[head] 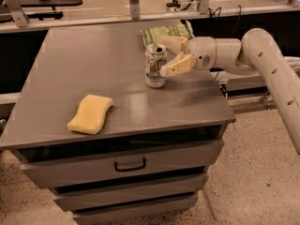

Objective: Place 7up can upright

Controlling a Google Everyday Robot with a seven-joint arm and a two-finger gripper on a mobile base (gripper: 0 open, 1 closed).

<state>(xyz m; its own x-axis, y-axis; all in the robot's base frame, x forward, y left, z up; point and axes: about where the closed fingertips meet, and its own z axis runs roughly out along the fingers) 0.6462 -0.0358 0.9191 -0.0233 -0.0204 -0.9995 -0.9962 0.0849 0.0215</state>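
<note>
Table (pixel 93 60): big grey cabinet top filling the middle of the view, with a handled drawer (pixel 126 165) under the front edge and more drawer fronts below.
Floor (pixel 253 172): speckled and pale, showing to the right of the cabinet and under it.
Arm (pixel 262 55): white and thick, and here it comes in from the right edge, reaching left over the table's back right part.
Sponge (pixel 90 114): yellow, lying flat near the front left of the top, well apart from everything else.
Bag (pixel 166 31): green and crinkly, flat at the back edge of the table, just behind the can and partly covered by the wrist.
Can (pixel 153 67): there it is, standing on its base right of centre on the table top. Its long axis runs straight up and down, the shiny opening end points up and the bottom rim sits on the grey surface. The green-and-white label faces the camera.
Gripper (pixel 161 55): low over the table on the can's right side, pointing left at it. Its two tan fingers (pixel 176 65) are spread wide, one angling behind the can and one in front, so the can's right flank sits in the mouth between the tips. It looks released rather than clamped. The front tip is right at the can's side, and whether it touches cannot be told.
</note>
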